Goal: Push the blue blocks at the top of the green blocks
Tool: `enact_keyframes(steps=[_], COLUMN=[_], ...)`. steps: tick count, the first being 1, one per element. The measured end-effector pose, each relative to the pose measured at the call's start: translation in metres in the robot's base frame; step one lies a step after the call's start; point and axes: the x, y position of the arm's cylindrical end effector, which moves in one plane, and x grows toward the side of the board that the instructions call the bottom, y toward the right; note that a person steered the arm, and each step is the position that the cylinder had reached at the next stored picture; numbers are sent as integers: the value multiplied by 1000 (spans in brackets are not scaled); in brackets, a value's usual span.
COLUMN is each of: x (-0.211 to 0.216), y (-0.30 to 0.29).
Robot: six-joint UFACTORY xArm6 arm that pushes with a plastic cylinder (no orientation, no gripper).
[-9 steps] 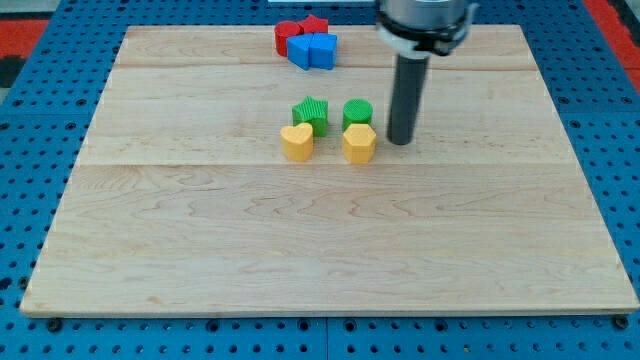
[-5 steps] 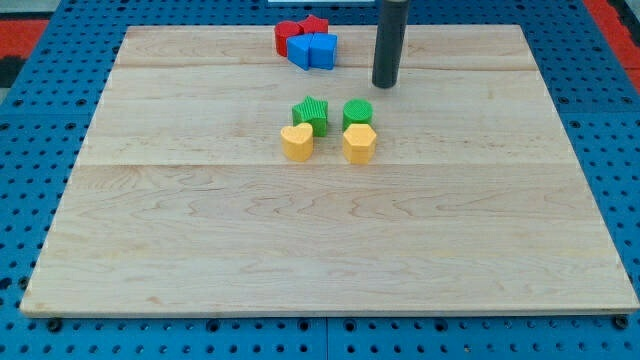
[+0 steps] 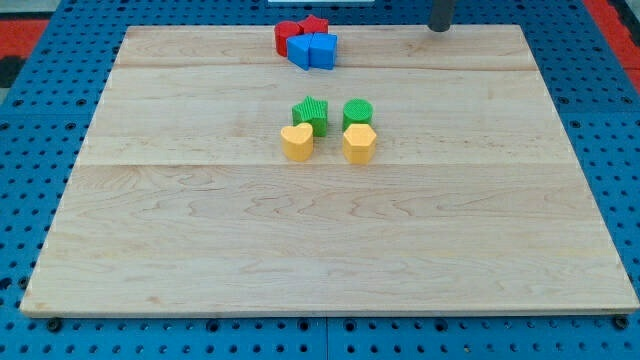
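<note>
Two blue blocks (image 3: 312, 50) sit side by side at the board's top edge, touching two red blocks (image 3: 297, 31) just above and to their left. A green star-like block (image 3: 311, 112) and a green round block (image 3: 357, 112) sit near the board's middle. My tip (image 3: 439, 29) is at the view's top edge, right of the blue blocks and well apart from them, and far above and right of the green blocks.
A yellow heart-shaped block (image 3: 296, 142) touches the green star block from below. A yellow hexagonal block (image 3: 359, 143) touches the green round block from below. The wooden board (image 3: 330, 250) lies on a blue pegboard.
My tip has moved from beside the yellow hexagonal block up the view and to the right, to the board's top edge. No block has moved.
</note>
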Motion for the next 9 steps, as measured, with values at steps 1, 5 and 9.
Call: enact_keyframes(steps=[1,5,9], x=[0,1,78], y=[-21,-198,-142])
